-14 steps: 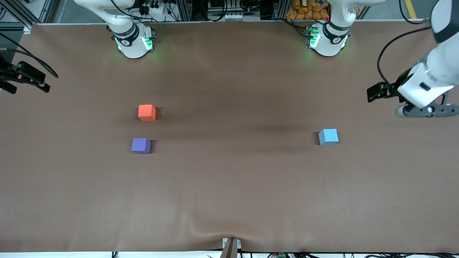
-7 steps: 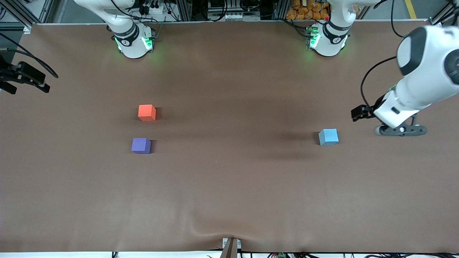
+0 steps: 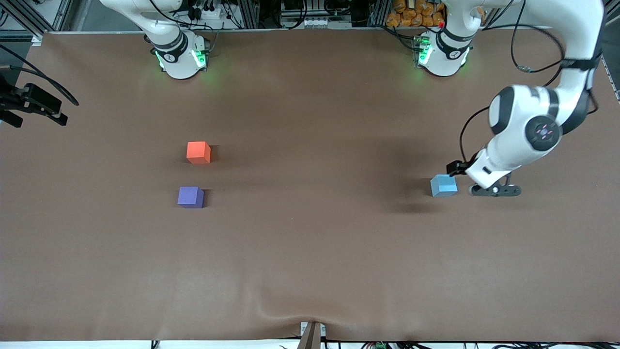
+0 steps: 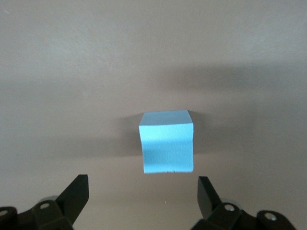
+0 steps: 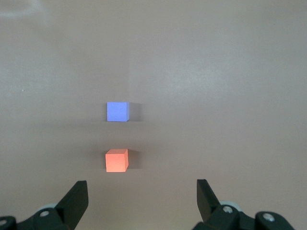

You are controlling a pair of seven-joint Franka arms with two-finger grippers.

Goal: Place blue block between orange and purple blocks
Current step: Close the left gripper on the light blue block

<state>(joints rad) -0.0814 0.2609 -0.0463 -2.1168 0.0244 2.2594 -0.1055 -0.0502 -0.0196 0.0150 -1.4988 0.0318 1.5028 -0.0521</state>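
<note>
Left gripper (image 3: pixel 494 190) open above blue block (image 3: pixel 443 185)

Brown cloth-covered counter (image 3: pixel 310 252) bearing three small matte cubes: orange-red cube (image 3: pixel 198 152) left of frame centre, violet-purple cube (image 3: pixel 190 197) just below it, sky-blue cube (image 3: pixel 443 185) at right.

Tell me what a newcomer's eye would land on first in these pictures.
First, the left gripper, jaws open, well above the blue block toward the left arm's end of the brown table; it has not closed on it. Next, the orange block and the purple block near the right arm's end, purple nearer the front camera, with a gap between them. The right gripper waits open.
</note>
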